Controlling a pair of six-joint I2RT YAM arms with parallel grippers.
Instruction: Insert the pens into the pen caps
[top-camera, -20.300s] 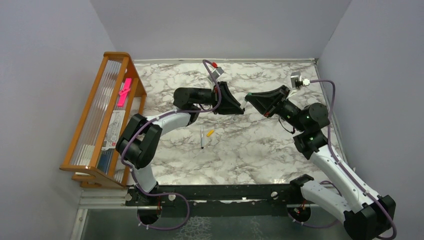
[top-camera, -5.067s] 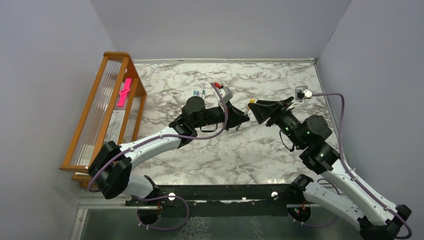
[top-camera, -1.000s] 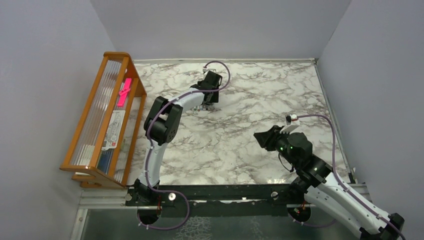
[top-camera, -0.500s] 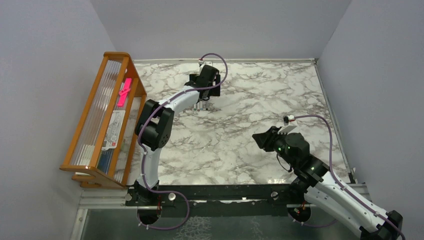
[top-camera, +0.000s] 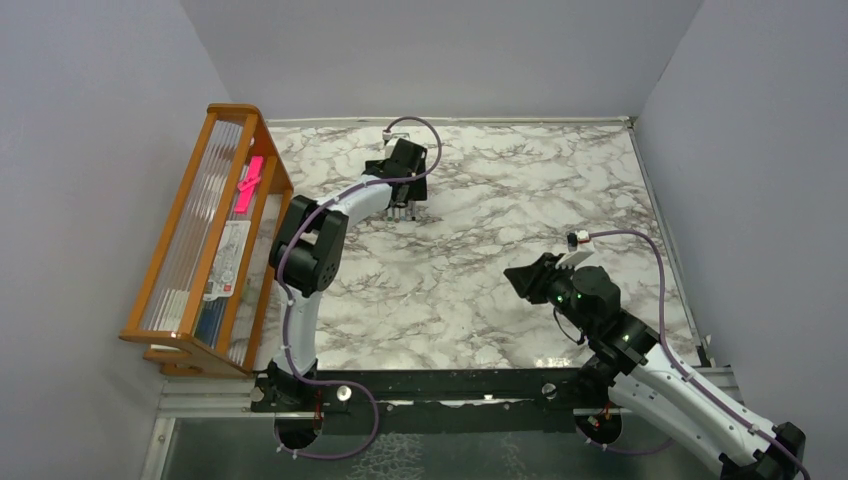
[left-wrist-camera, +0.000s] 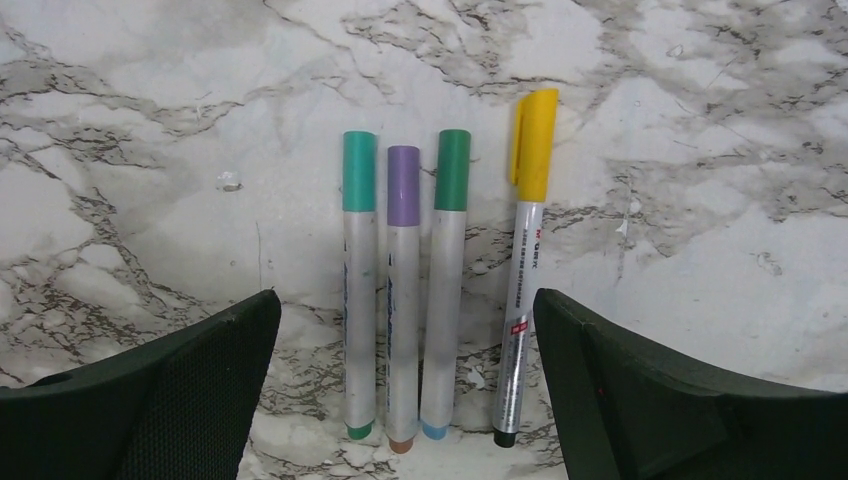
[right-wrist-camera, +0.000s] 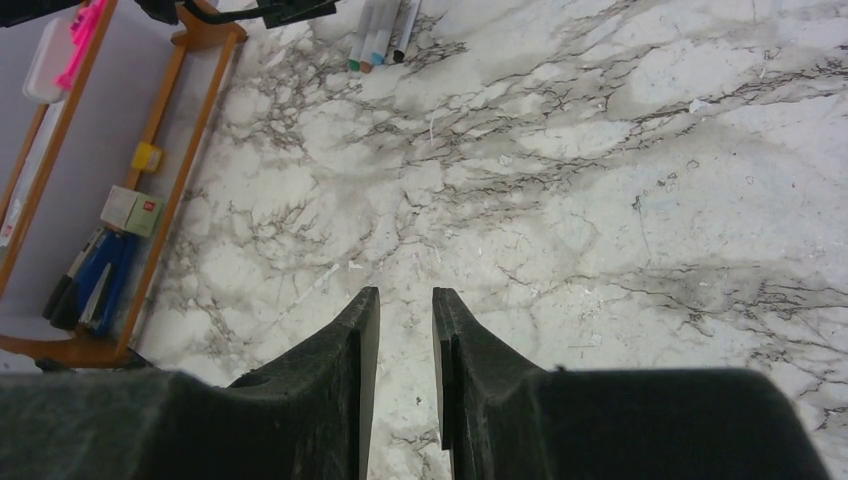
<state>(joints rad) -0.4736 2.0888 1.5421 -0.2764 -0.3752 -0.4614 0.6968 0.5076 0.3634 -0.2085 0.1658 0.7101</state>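
Four capped pens (left-wrist-camera: 430, 290) lying parallel between the spread left end effector (left-wrist-camera: 405, 390), caps pointing away; right end effector (right-wrist-camera: 405, 340) nearly pressed together, hanging well apart.

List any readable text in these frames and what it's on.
"M GBK", or close to it; the letters are small: on the barrel of the yellow-capped pen.
Small red mark lower on that barrel: too small to read.
Faint blue print on the purple-capped pen: blurred.
Red mark on a box in the wooden rack: unreadable.
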